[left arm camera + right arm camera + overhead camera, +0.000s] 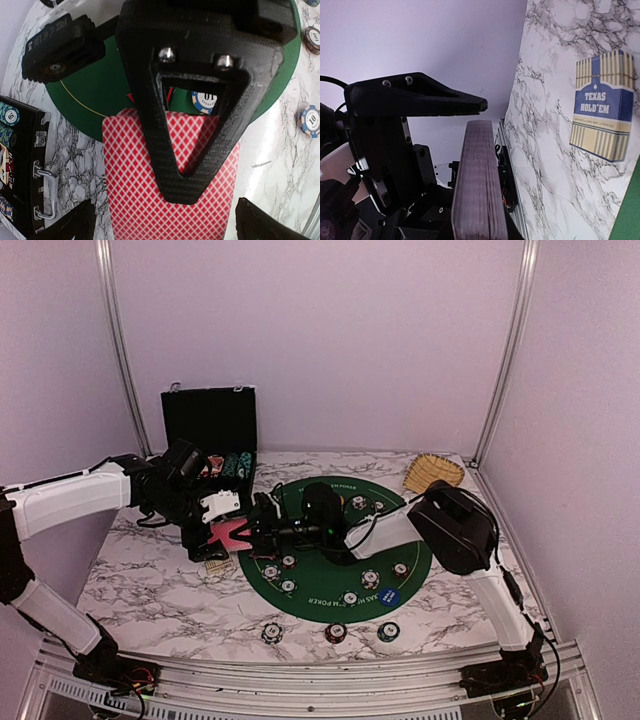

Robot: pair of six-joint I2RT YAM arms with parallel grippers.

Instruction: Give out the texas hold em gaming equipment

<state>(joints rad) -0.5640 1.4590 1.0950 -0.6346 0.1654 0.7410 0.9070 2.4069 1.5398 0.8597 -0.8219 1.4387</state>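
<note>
Handover looks to be the step in hand: the deck of red-backed cards (228, 532) hangs in the air over the left rim of the green mat (325, 578), above the marble surface (150, 580), between the 2 arms. The right gripper (481, 125) is clamped on the deck, 1 finger flat across its back, while the left gripper (165, 222) stands wide apart, its fingers clear of the deck on either side. Next, I'd judge, the left arm needs to close its gripper on the stack, and the right must keep it squeezed square until the left has it, then let go. A blue and gold card box (602, 105) lying on the surface reads "TEXAS HOLD'EM"; the mat's near edge reads "POKER"; a blue-edged chip (310, 120) beside the mat shows "10".
</note>
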